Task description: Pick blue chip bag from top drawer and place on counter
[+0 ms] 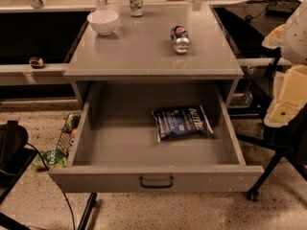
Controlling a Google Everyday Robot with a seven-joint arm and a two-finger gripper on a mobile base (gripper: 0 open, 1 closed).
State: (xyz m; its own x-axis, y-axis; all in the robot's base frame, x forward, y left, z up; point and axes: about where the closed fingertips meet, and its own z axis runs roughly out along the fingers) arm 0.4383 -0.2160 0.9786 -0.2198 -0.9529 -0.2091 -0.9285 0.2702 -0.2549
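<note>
The blue chip bag (182, 122) lies flat in the top drawer (156, 175), toward its back right, with its white lettering facing up. The drawer is pulled fully open and has a dark handle (156, 181) on its front panel. The counter (144, 54) is the grey top just above and behind it. My gripper (287, 99) shows as a pale cream shape at the right edge of the view. It is to the right of the drawer, well above the bag's height, and apart from the bag.
On the counter stand a white bowl (103, 21) at the back left and an upright can (136, 0) at the back. A blue soda can (180, 38) lies on its side right of centre. A green packet (53, 158) and a black chair (10, 145) are on the floor at left.
</note>
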